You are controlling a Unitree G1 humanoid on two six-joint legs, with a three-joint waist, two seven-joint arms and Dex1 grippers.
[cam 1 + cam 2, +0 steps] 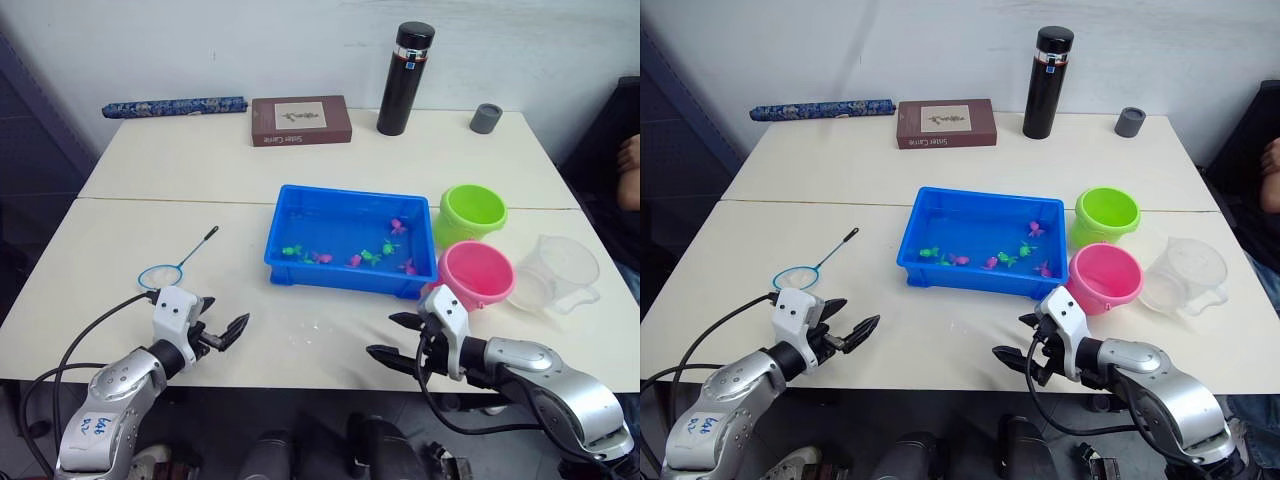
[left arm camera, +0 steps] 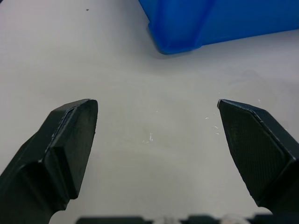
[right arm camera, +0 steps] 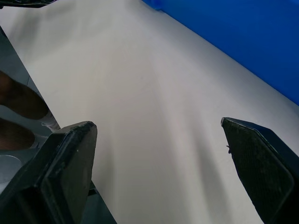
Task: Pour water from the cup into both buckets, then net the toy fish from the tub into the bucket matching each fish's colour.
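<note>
Both arms low at the near edge of the table (image 1: 150, 170). The left gripper (image 1: 222, 333) hovers near-left with its fingers spread wide, nothing between them. The right gripper (image 1: 398, 338) sits near-right, just in front of the pink bucket (image 1: 476, 274), fingers also wide apart and empty.

Centre of the table, the blue tub (image 1: 352, 239) holds water and the toy fish (image 1: 355, 257), green and pink ones scattered toward its near-right side. The green bucket (image 1: 471, 213) stands just right of the tub, the pink one just nearer, both upright. The clear cup (image 1: 556, 274) is upright right of the pink bucket. The net (image 1: 176, 265) lies flat on the left, hoop toward the near side, just beyond the left gripper.

Along the far edge: a brown book (image 1: 300, 120), a black flask (image 1: 405, 78), a small grey cap (image 1: 487, 118) and a blue rolled item (image 1: 175, 105).
</note>
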